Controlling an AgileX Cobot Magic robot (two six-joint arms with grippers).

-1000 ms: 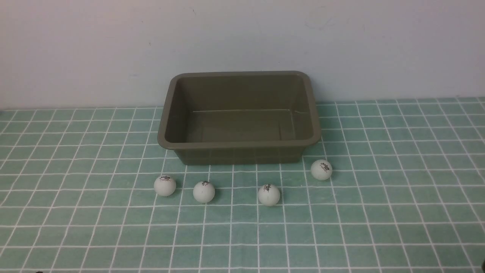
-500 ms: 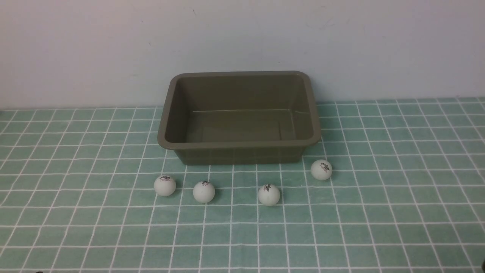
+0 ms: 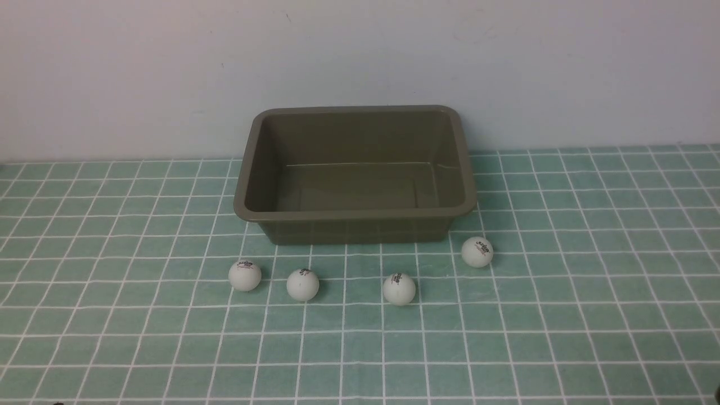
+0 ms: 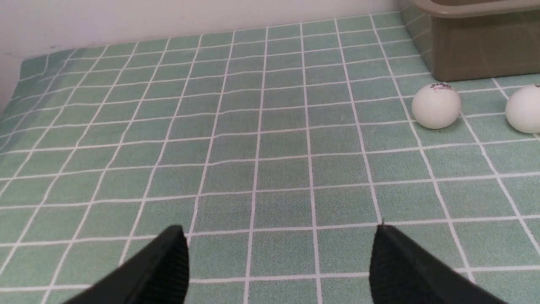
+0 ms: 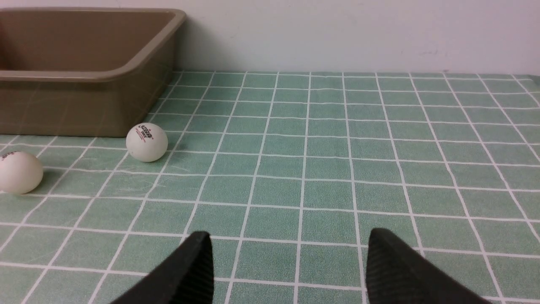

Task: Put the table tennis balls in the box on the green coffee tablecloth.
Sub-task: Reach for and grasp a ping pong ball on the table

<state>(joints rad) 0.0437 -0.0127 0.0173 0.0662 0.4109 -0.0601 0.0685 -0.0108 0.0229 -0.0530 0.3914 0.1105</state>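
The olive-brown box (image 3: 355, 214) stands empty at the back of the green coffee tablecloth (image 3: 112, 337). Several white table tennis balls lie in front of it: one (image 3: 244, 275), a second (image 3: 302, 284), a third (image 3: 399, 289), and one near the box's right corner (image 3: 477, 251). Neither arm shows in the front view. My left gripper (image 4: 280, 230) is open over bare cloth, with two balls (image 4: 436, 106) (image 4: 524, 109) ahead of it beside the box (image 4: 476, 55). My right gripper (image 5: 289, 234) is open too, with a ball (image 5: 146, 142) and another (image 5: 19, 172) ahead by the box (image 5: 84, 76).
A pale wall (image 3: 360, 56) rises right behind the box and the cloth's far edge. In the left wrist view the cloth's edge (image 4: 25, 63) meets the wall at the far corner.
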